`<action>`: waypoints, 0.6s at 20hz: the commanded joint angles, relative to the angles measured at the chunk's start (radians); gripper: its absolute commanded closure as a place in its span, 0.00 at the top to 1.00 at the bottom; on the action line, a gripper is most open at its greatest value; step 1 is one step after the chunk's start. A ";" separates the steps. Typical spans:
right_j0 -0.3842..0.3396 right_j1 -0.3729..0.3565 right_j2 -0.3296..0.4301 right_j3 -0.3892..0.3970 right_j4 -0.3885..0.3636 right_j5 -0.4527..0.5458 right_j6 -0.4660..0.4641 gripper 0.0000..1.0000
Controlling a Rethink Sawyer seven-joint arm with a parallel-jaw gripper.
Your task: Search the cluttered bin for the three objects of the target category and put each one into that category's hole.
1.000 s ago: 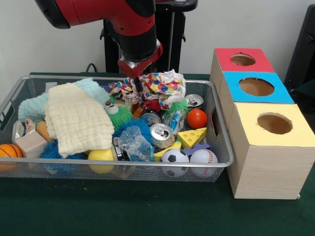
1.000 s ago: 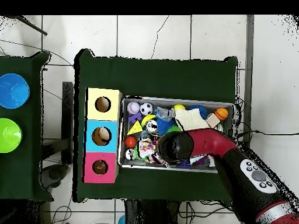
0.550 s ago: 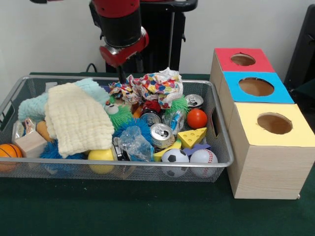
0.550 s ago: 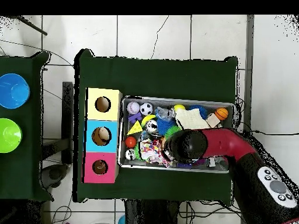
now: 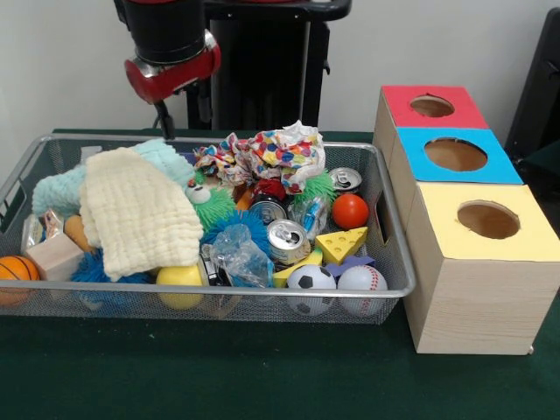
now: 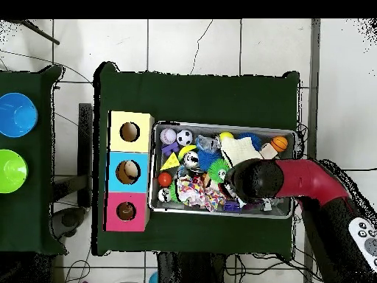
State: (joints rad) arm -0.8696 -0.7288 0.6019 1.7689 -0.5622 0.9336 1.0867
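Looking at the gripper [image 5: 163,121] moving just above the back rim of the bin [image 5: 262,291], with nothing visibly held. Can't tell how far open from either view.

Straight below and a bit forward of it: a fluffy teal cloth [image 5: 166,156], then a cream cloth [image 5: 131,210] draped over the pile. Off to one side, toward the boxes: a patterned cloth [image 5: 267,156]. Further out that way, well apart from the gripper: a can [image 5: 287,239], a soccer ball [image 5: 311,278] and a baseball [image 5: 361,280] by the front rim. Furthest off, past the bin's end wall: the red hole [image 5: 431,106], blue hole [image 5: 455,154] and yellow hole [image 5: 487,220].

Not sure which category counts as the target here, so just guessing at trouble:
- Dropping straight down probably means clipping the wire rim or snagging the mesh.
- Grabbing cloth likely drags hidden stuff along and spills it over the side.
- Pinching only a corner risks a slip on the long carry to the holes.
- Going for balls or cans means round, slick things rolling away under a squeeze.
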 commanded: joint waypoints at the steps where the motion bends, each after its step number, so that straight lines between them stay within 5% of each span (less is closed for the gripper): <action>1: -0.001 -0.019 -0.020 -0.128 -0.119 -0.064 -0.057 1.00; 12: -0.009 0.010 -0.033 -0.197 -0.177 -0.044 -0.068 1.00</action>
State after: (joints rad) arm -0.8863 -0.7470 0.5961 1.6724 -0.6450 0.9222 1.0867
